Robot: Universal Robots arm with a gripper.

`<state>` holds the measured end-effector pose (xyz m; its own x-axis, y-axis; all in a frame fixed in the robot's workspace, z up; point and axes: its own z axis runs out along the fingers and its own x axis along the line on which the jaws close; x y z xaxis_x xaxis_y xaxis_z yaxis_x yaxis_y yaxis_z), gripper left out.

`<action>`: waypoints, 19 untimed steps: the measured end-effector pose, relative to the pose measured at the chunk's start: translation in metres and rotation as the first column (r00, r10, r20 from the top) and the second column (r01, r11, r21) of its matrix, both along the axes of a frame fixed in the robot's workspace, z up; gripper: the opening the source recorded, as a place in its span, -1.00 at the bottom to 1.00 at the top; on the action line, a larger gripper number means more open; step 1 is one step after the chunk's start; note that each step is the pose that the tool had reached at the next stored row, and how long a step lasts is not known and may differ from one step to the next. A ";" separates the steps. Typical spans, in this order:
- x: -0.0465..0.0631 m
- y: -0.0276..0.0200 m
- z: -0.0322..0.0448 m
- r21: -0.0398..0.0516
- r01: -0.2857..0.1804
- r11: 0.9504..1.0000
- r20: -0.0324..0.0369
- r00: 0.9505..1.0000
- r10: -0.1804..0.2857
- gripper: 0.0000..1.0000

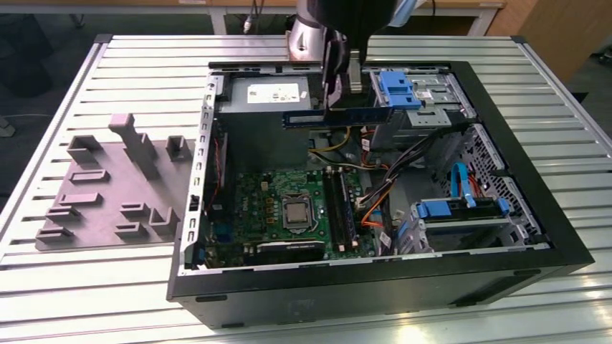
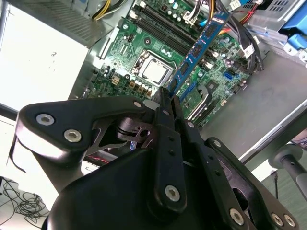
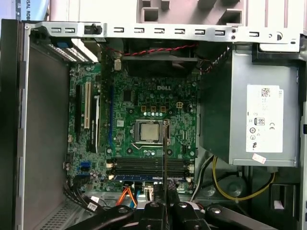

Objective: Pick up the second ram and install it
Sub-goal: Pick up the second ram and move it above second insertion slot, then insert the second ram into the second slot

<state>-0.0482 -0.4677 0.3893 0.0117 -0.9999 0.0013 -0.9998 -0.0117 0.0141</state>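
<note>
The second ram [image 1: 368, 115] is a long dark blue strip held level in the air above the open computer case, over the memory slots. My gripper [image 1: 342, 100] is shut on its middle from above. In the second wrist view the ram [image 2: 201, 45] sticks out past the fingertips of the gripper [image 2: 168, 98] over the green motherboard [image 2: 144, 57]. Edge-on in the first wrist view, the ram [image 3: 164, 153] is a thin dark line above the black slot rails [image 3: 148, 165], held by the gripper [image 3: 164, 203]. The motherboard [image 1: 287, 208] lies well below.
Another blue strip [image 3: 148, 176] sits along the slot rail nearest the cables. Orange and black cables [image 1: 383, 193] cross beside the slots. Blue-tabbed drive cages [image 1: 402, 89] [image 1: 459, 211] stand on the exterior view's right. A grey moulded fixture [image 1: 115, 186] lies outside the case on the left.
</note>
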 end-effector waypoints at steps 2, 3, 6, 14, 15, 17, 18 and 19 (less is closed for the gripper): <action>0.003 0.0000 0.0000 0.000 0.000 1.000 0.000 1.000 0.000 -0.73; 0.004 0.0000 0.0000 0.000 0.000 1.000 0.000 1.000 0.000 -0.73; 0.005 0.0000 0.0000 0.000 0.000 1.000 0.000 1.000 0.000 -0.73; 0.007 0.0000 0.0000 0.000 0.000 1.000 0.000 1.000 0.000 -0.73; 0.007 0.0000 0.0000 0.000 0.000 1.000 0.000 1.000 0.000 -0.73; 0.008 0.0000 0.0000 0.000 0.000 1.000 0.000 1.000 0.000 -0.73; 0.008 0.0000 0.0000 0.000 0.000 1.000 0.000 1.000 0.000 -0.73; 0.008 0.0000 0.0000 0.000 0.002 1.000 0.000 1.000 -0.002 -0.73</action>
<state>-0.0407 -0.4677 0.3893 0.0097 -1.0000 0.0013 -0.9999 -0.0097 0.0142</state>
